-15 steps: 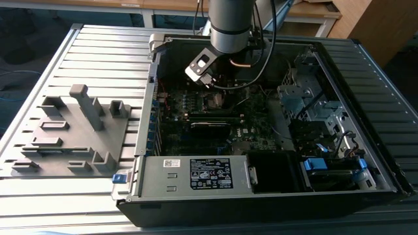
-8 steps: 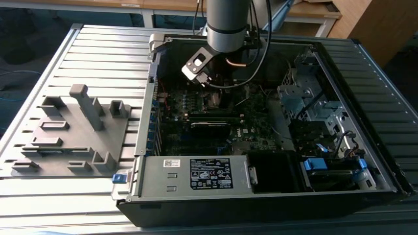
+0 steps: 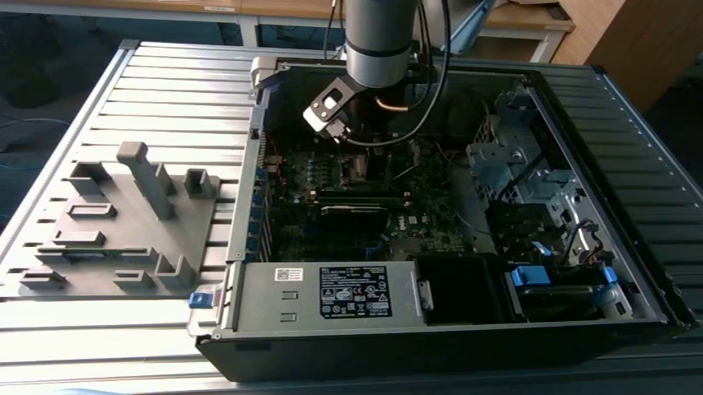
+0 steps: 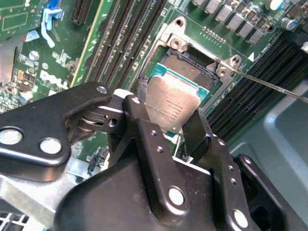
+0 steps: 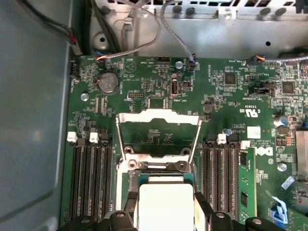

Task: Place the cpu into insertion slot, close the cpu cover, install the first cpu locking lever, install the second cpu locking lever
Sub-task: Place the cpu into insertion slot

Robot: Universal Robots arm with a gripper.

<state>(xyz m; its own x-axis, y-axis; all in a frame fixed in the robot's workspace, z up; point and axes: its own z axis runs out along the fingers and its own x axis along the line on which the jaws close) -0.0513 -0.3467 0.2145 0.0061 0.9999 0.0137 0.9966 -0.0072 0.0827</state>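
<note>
Green board, RAM slots flank cpu in fingers.

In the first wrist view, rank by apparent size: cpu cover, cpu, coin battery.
1. cpu cover.
2. cpu, cut off and nearer the camera, so unsure against the cover.
3. coin battery, clearly smallest.

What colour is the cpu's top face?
Dull silvery-grey with faint dark print; the cpu shows best in the second wrist view.
</note>
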